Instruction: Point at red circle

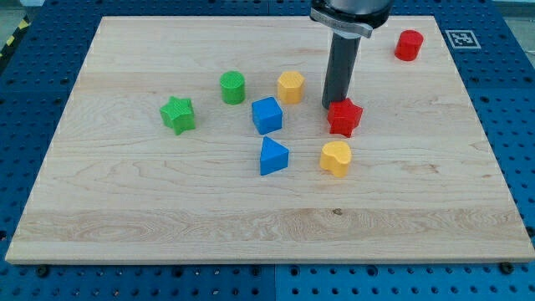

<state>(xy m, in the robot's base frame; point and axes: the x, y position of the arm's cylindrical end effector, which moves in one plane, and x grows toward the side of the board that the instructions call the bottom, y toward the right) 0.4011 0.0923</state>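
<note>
The red circle [409,44], a short red cylinder, stands near the view's top right corner of the wooden board [125,217]. My tip [332,107] is at the lower end of the dark rod, far down and to the left of the red circle. The tip rests just at the upper left edge of a red star [344,117], touching or nearly touching it.
A yellow hexagon [290,86], green circle [232,87], green star [178,114], blue cube [267,115], blue triangle [272,156] and yellow heart [336,157] lie in the middle of the board. A marker tag [461,38] sits off the top right corner.
</note>
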